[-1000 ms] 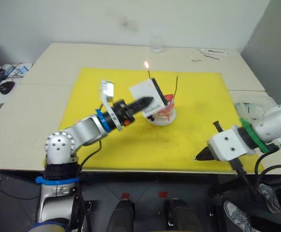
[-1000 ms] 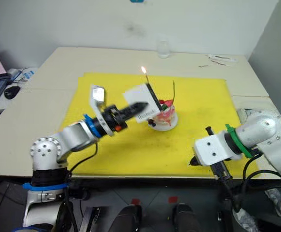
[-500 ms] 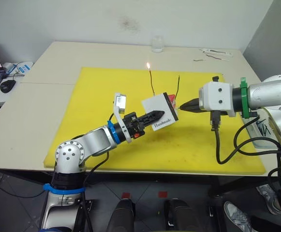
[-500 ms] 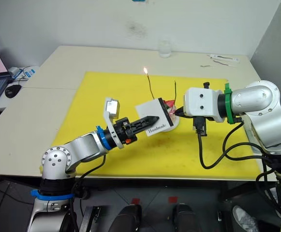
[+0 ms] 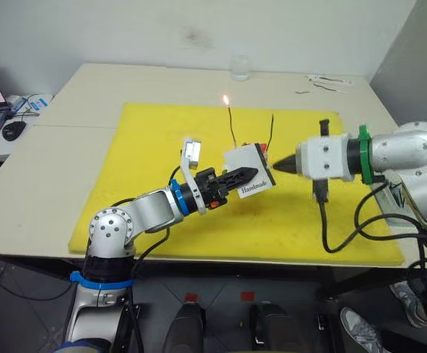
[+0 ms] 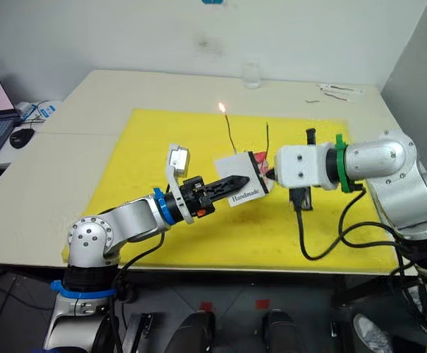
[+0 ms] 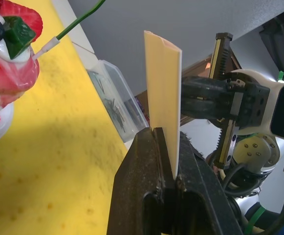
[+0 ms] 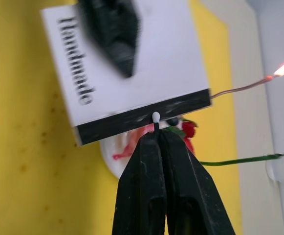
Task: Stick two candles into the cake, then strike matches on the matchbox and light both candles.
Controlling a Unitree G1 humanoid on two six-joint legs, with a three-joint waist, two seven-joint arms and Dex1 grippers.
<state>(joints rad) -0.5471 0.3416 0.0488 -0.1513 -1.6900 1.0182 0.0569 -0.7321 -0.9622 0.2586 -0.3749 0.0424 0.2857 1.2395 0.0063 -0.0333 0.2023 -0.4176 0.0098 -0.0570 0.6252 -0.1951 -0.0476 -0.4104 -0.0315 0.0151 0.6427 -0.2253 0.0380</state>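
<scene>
My left gripper (image 5: 247,174) is shut on the white "Handmade" matchbox (image 5: 250,181) and holds it upright above the yellow mat, just in front of the cake (image 7: 5,73). From the right, my right gripper (image 5: 276,165) is shut on a match (image 8: 156,119). The match's pale head touches the box's dark striking strip (image 8: 132,125). Two thin candles stand in the cake. The left candle (image 5: 231,125) burns with a small flame and the right candle (image 5: 271,130) is unlit. The matchbox hides most of the cake in the head views.
A yellow mat (image 5: 147,154) covers the table's middle. A glass (image 5: 238,68) stands at the back edge, with small items (image 5: 323,81) at the back right. A laptop and mouse (image 5: 11,131) lie far left. A clear plastic box (image 7: 115,98) sits off the mat's right side.
My right gripper rose from the mat's front right edge up to the matchbox and has closed in on the strip. My left gripper shifted the matchbox slightly right.
</scene>
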